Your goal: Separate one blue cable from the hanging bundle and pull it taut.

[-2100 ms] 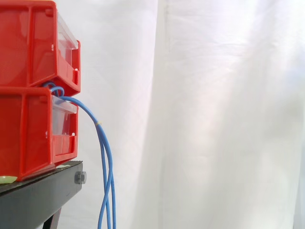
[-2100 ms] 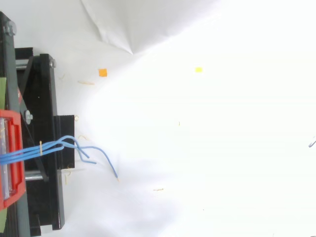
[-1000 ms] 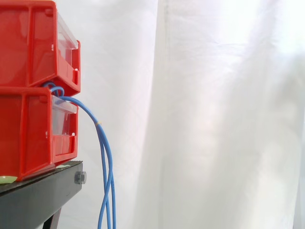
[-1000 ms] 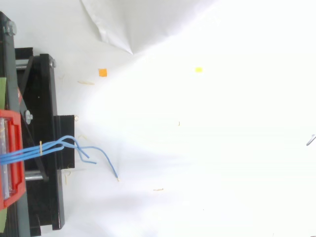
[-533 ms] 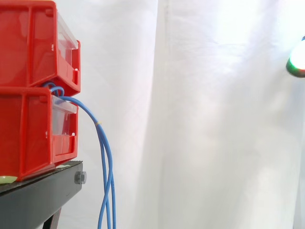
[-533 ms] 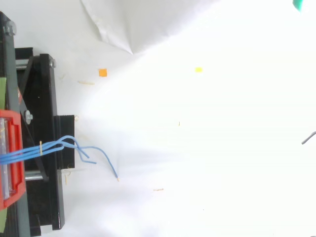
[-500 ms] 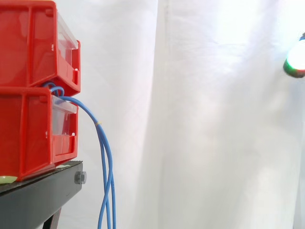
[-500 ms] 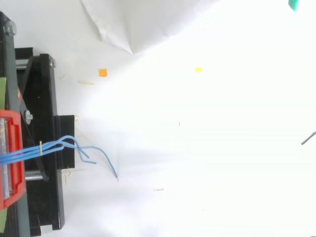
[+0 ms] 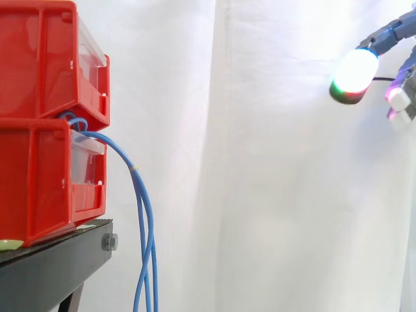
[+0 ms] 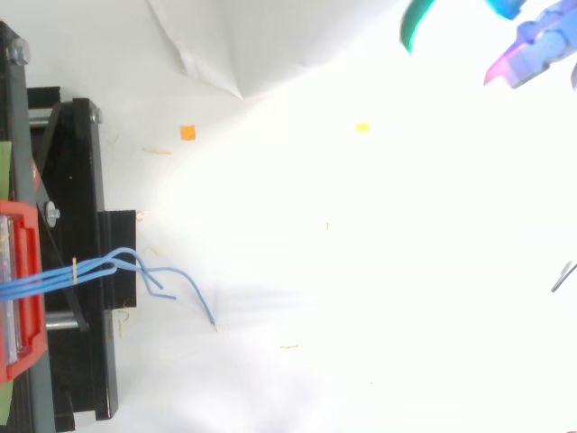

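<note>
We started at the hand (image 9: 354,73), which hung at two o'clock in the side view and at one o'clock in the top view (image 10: 527,52). Its fingers (image 9: 398,99) were spread loosely and held nothing.

The bundle (image 9: 144,221) of blue cables lay well apart from it, toward eight o'clock. It came out between the two stacked red bins (image 9: 39,65), was gathered by a yellow tie (image 9: 134,168), and dropped past the edge of the black stand (image 9: 58,266). From above, the cable ends splayed beyond the stand, and one strand (image 10: 200,296) reached further toward four o'clock than the others. Behind everything hung the white curtain (image 9: 279,195).

We judged the step to be the approach, since no cable was touched and nothing was yet separated. The next move, as we read it, called for carrying the hand down toward eight o'clock. The fingers should then close on that outlying strand below the tie, where the cables part, so as to catch one and not its neighbours.
</note>
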`<action>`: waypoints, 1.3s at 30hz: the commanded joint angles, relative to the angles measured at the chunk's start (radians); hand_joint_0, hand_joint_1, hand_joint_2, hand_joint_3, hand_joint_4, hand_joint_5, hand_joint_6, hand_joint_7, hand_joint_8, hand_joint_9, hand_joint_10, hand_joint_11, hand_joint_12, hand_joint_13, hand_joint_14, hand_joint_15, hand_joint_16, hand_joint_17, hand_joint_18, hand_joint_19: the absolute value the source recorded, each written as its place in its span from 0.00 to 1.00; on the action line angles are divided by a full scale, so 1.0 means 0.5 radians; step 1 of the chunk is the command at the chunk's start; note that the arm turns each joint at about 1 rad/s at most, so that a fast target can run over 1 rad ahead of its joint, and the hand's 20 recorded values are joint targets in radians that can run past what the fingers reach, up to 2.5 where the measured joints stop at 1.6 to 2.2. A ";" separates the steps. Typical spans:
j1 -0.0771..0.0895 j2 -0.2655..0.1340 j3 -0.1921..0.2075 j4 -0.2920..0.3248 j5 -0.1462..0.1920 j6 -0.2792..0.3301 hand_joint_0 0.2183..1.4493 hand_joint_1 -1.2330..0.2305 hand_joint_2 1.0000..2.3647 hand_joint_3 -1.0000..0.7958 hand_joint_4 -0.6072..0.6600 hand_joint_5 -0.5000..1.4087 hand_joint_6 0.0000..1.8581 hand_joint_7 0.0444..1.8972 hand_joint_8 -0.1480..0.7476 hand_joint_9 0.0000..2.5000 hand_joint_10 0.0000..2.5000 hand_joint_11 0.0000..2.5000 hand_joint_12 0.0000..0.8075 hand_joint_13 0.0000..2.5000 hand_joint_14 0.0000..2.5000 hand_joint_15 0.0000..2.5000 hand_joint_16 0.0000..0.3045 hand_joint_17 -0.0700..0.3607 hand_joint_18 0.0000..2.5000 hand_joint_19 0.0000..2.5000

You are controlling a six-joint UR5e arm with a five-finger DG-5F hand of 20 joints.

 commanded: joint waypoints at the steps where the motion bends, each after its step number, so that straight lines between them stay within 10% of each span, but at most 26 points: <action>1: 0.005 -0.036 0.027 0.013 -0.002 -0.012 0.08 0.63 0.00 0.28 0.60 0.13 0.27 0.33 0.61 0.34 0.00 0.02 0.53 0.30 0.00 0.02 0.29 0.63 0.44 0.09; 13: 0.017 -0.251 0.048 0.121 -0.002 0.009 0.08 0.63 0.00 0.28 0.60 0.13 0.27 0.33 0.62 0.33 0.00 0.01 0.51 0.29 0.00 0.02 0.29 0.62 0.41 0.08; 39: 0.020 -0.760 0.377 0.363 -0.078 0.015 0.09 0.63 0.00 0.28 0.60 0.13 0.27 0.33 0.61 0.30 0.00 0.00 0.51 0.25 0.00 0.02 0.25 0.57 0.32 0.03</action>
